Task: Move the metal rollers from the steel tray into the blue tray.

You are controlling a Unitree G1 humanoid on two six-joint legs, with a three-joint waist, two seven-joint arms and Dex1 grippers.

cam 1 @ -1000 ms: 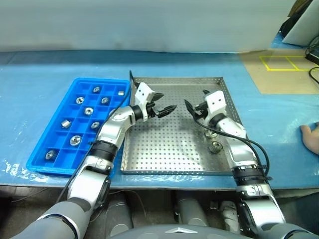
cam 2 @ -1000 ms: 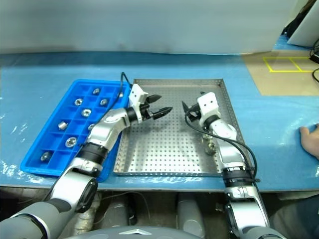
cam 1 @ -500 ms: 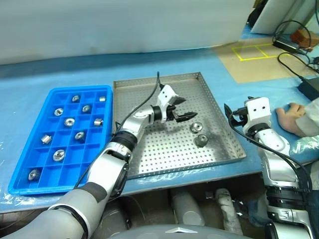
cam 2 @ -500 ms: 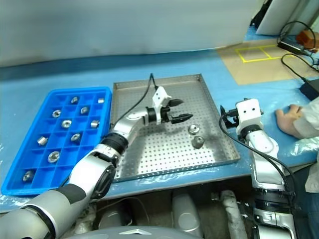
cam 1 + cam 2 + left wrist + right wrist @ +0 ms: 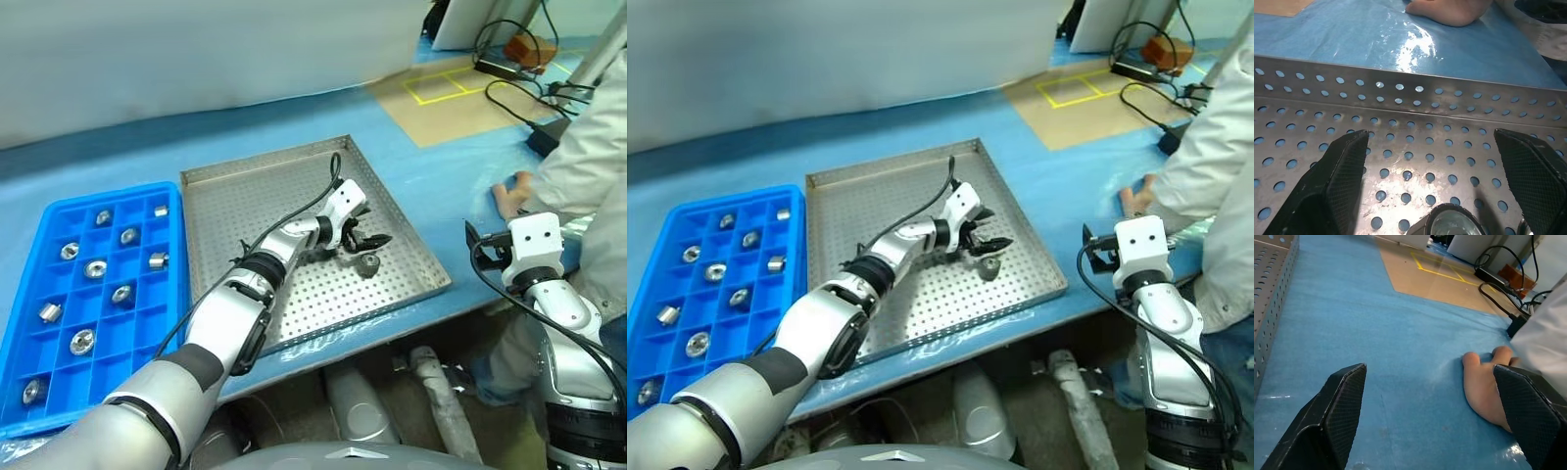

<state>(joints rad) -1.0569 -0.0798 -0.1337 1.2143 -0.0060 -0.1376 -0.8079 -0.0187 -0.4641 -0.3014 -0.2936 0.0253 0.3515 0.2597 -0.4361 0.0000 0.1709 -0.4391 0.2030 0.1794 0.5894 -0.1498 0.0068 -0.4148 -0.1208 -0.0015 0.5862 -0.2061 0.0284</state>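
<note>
— How many metal rollers [image 5: 368, 265]?
— Ten in the blue tray [image 5: 137, 323], two in the steel tray [image 5: 235, 211].
— And trays?
— One blue, one steel.

Pale blue cover [image 5: 127, 137] spread over table. Person in white sleeve [image 5: 588, 157] at right edge, hand [image 5: 511, 193] resting flat on cover. Tan patch [image 5: 460, 103] at far right, marked with yellow tape rectangles [image 5: 441, 86]. Black cables [image 5: 514, 69] trailing across patch, near orange object [image 5: 531, 51].
</note>
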